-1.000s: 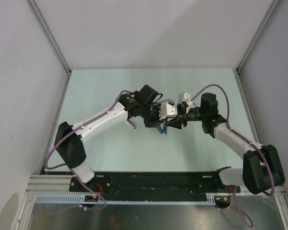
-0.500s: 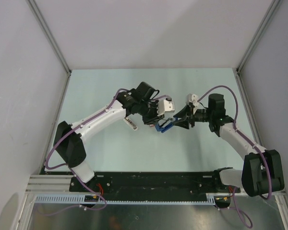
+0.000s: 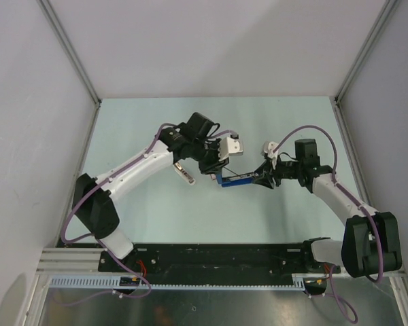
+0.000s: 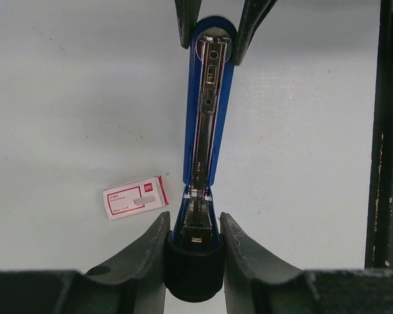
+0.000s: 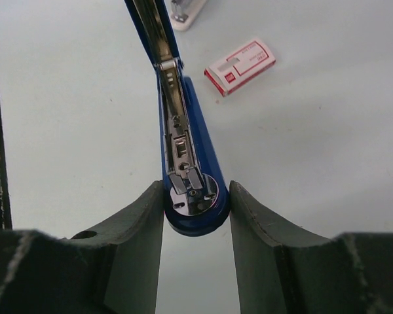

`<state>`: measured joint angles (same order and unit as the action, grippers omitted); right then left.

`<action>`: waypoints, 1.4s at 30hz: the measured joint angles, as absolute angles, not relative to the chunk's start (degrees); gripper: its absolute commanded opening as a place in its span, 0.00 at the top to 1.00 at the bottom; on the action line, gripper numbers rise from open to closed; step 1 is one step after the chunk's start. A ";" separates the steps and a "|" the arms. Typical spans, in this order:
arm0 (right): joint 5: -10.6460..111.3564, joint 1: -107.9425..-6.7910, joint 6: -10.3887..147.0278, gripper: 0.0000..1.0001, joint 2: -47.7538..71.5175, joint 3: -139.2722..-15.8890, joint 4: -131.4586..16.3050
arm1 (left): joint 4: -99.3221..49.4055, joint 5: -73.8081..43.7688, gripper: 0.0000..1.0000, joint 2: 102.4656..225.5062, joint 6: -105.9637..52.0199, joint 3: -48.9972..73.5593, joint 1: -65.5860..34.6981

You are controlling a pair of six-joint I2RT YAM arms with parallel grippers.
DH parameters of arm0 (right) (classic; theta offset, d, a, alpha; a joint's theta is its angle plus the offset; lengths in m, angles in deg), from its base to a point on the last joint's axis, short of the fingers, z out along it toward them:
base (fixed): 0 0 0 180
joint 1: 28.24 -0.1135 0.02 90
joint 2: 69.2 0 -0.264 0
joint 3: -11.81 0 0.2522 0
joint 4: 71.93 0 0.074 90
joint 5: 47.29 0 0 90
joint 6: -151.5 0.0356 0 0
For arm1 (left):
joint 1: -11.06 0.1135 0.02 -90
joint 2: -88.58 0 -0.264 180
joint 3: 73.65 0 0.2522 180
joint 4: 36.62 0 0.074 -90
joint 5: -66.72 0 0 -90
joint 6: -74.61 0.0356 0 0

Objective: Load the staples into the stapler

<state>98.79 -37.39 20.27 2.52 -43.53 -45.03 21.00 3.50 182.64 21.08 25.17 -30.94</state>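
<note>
Stapler (image 4: pixel 209 111) is stretching open between both grippers. The left gripper (image 4: pixel 193 237) is clamping its black end and the right gripper (image 5: pixel 195 203) its rounded blue end. The staple box (image 4: pixel 135 197) is lying flat left of the left gripper's fingers (image 4: pixel 150 252), apart from the stapler, with bare table (image 4: pixel 65 98) spreading around its edges.

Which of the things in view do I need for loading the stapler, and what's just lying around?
Job: stapler, opened out, held by left gripper and right gripper; pink-and-white staple box.
Lying about: small whitish thing, too cropped to identify.
</note>
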 measured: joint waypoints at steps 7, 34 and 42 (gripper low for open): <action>93.96 -38.87 16.32 1.00 5.34 -43.53 -41.92 | 20.74 5.56 1.00 180.61 21.12 23.59 -29.92; 92.91 -40.43 5.65 1.00 9.21 -43.53 -35.71 | 1.57 22.41 1.00 163.60 14.32 6.79 -23.45; 97.85 -38.79 5.19 1.00 9.21 -43.53 -35.41 | -6.52 26.74 1.00 161.88 7.13 4.29 -21.09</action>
